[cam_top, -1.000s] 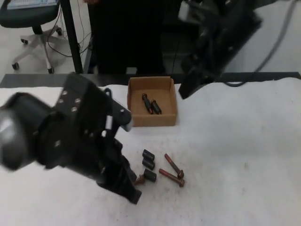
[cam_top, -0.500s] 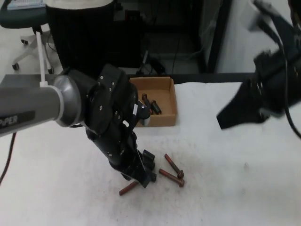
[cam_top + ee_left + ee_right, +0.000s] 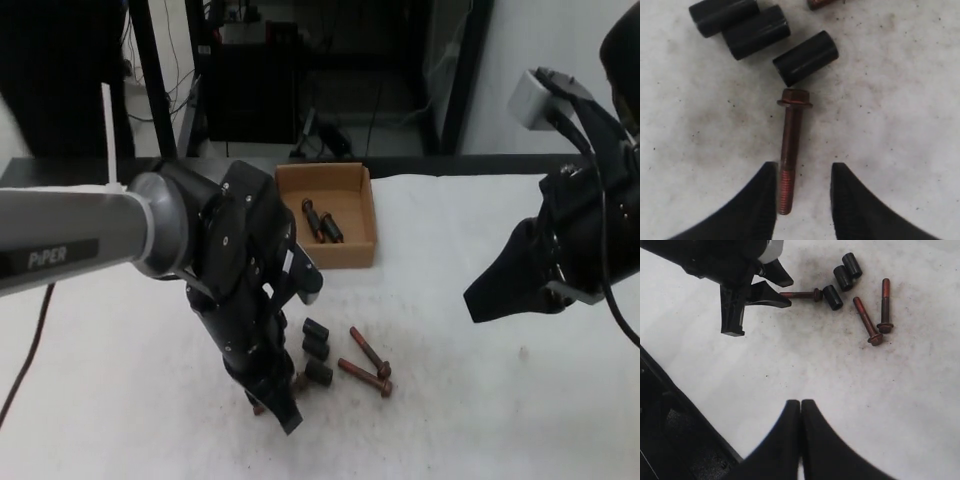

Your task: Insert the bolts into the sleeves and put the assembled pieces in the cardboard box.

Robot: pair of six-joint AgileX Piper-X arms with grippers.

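A copper bolt [image 3: 790, 155] lies on the white cloth, its head touching the nearest of three black sleeves [image 3: 805, 57]. My left gripper [image 3: 803, 172] is open, its fingers standing on either side of the bolt's threaded end without closing on it. In the high view this gripper [image 3: 278, 405] is low over the cloth, just left of the sleeves [image 3: 316, 348]. Two more bolts [image 3: 366, 364] lie to the right of the sleeves. My right gripper [image 3: 800, 402] is shut and empty, held above the cloth at the right [image 3: 500, 290]. The cardboard box [image 3: 324, 254] holds two assembled pieces [image 3: 320, 222].
The left arm's grey link [image 3: 70, 240] stretches across the left of the bench. The bench's far edge runs just behind the box. Bare white cloth lies to the right of the bolts, under the right arm. An office chair and dark racks stand beyond the bench.
My left gripper has shifted from over the sleeves down to the lone bolt, whose threaded end now lies between its fingers. The right arm has moved a little lower at the right.
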